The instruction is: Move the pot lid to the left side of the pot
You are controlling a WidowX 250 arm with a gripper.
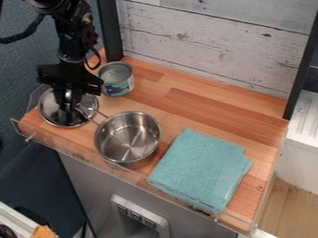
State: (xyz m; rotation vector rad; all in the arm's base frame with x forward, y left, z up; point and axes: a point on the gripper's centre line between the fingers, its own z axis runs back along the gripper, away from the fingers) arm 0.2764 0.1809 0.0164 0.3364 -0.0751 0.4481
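The gripper [67, 105] hangs down at the pot lid [51, 110], left of the steel pot [128, 139] in view — how open its jaws are, or whether they hold it, I cannot tell.

A wooden countertop [192, 110] is supporting a metal saucepan [129, 138], with a pot lid [52, 114] lying at its left and a can [117, 85] standing behind. A folded teal cloth [202, 168] is lying to the saucepan's right.

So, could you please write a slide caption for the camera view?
A black robot hand at a glass pot lid beside a steel saucepan, tin can and teal cloth nearby.
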